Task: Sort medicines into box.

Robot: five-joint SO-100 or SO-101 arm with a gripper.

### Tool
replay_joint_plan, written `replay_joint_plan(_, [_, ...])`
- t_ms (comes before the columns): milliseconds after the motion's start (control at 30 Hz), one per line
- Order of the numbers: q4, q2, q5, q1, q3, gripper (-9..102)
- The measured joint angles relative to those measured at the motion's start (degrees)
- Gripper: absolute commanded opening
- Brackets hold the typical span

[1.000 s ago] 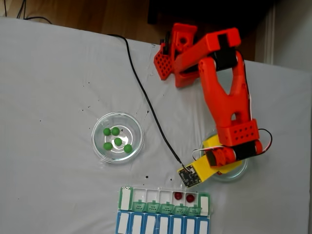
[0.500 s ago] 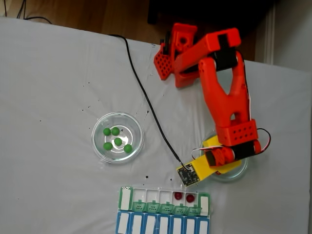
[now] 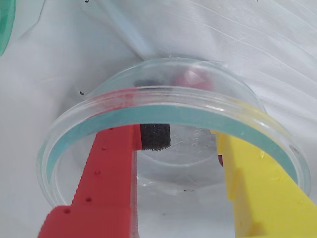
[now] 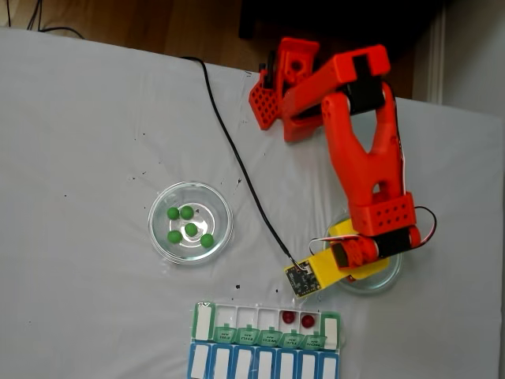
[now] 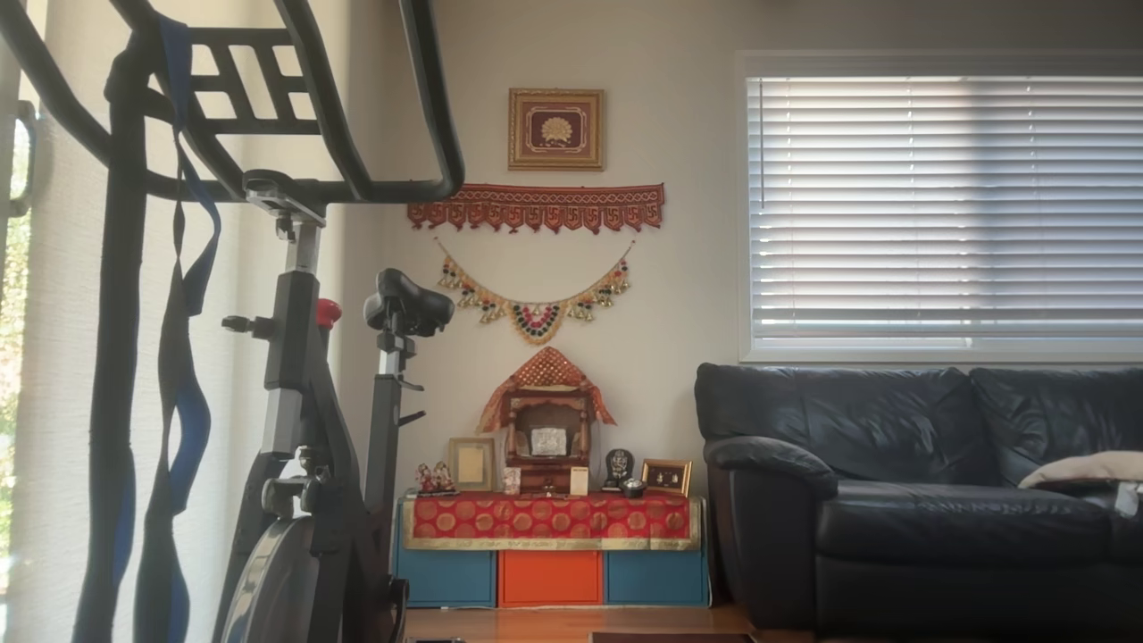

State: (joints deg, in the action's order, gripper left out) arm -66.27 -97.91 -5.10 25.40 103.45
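Note:
In the wrist view my gripper [image 3: 181, 144] is open and reaches into a clear glass dish [image 3: 173, 106]. Its red finger [image 3: 106, 173], tipped with a black foam pad, is on the left and its yellow finger [image 3: 257, 188] on the right. A blurred dark red medicine [image 3: 190, 77] lies at the dish's far side, beyond the fingertips and not between them. In the fixed view the orange arm [image 4: 367, 170] covers this dish [image 4: 387, 276]. Several green medicines [image 4: 190, 229] lie in the left dish [image 4: 190, 222]. The box [image 4: 264, 341] holds two red medicines [image 4: 289, 317].
A black cable [image 4: 237, 162] runs across the white cloth from the table's back to the small board [image 4: 301, 281] on the wrist. The box sits at the table's front edge. The other view looks into a room with an exercise bike [image 5: 304, 429] and a sofa [image 5: 920, 482].
The wrist and its board have shifted slightly towards the left over the right dish. The medicines, dishes and box have not moved.

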Motion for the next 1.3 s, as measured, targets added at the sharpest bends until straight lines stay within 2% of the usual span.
replay_joint_plan(700, [1.6, 0.0, -2.1, -0.8, 0.0, 13])
replay_joint_plan(1300, [-0.4, 0.7, -7.7, -0.8, 0.0, 17])
